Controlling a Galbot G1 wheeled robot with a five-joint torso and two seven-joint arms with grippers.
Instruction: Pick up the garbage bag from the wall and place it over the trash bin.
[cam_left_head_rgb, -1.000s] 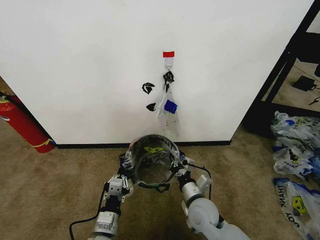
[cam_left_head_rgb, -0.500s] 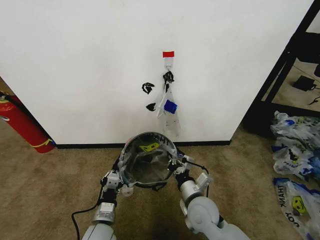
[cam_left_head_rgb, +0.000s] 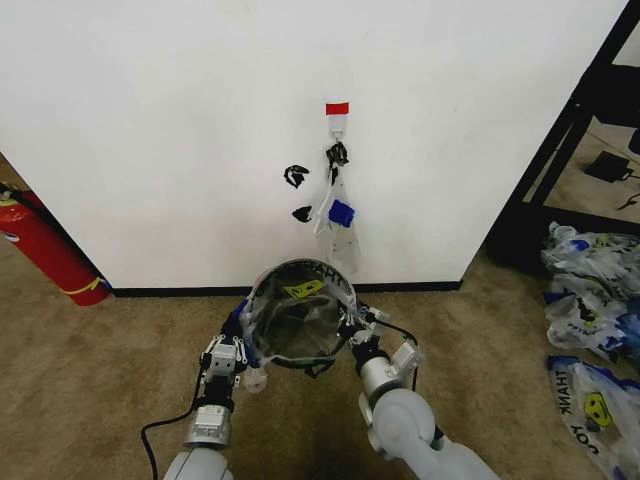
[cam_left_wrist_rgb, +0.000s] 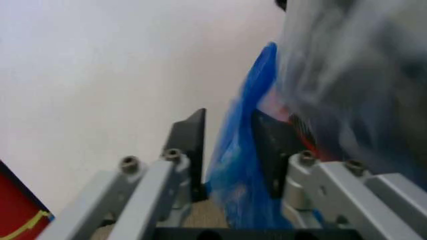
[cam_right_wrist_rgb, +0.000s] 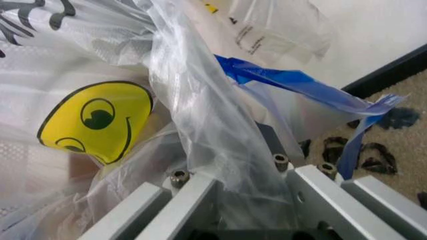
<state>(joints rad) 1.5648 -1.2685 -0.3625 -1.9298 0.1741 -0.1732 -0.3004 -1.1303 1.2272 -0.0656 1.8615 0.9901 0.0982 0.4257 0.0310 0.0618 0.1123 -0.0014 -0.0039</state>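
Carpet (cam_left_head_rgb: 90, 370) right up front, tan and worn, with both arms reaching over it toward the wall (cam_left_head_rgb: 180, 120). Left gripper (cam_left_head_rgb: 232, 352) sits on the bag's left edge, a bit lower and further left than a second ago. Its wrist view shows blue plastic between the two black fingers (cam_left_wrist_rgb: 192, 145), which look only narrowly apart, but it's opening, letting go of the bag (cam_left_head_rgb: 295, 320). Right gripper (cam_left_head_rgb: 362, 338) is on the opposite edge, and its wrist view has clear film bunched between the fingers, so it's holding.

Between them the bag is stretched into a wide open hoop, dark inside; can't tell if the bin is under it. The hoop has drifted slightly left compared with before. Yellow smiley (cam_right_wrist_rgb: 93, 120) is huge in the right wrist view, while from the head it's just a small yellow spot on the far rim.

Further back, a slimmer clear bag (cam_left_head_rgb: 337, 225) hangs from the hook (cam_left_head_rgb: 338, 128) under red tape (cam_left_head_rgb: 337, 108), just beyond the hoop's far rim. Fire extinguisher (cam_left_head_rgb: 45, 250) leans well off to the left, black rack (cam_left_head_rgb: 560, 150) and spare bags (cam_left_head_rgb: 590, 300) to the right. Open floor on both sides.
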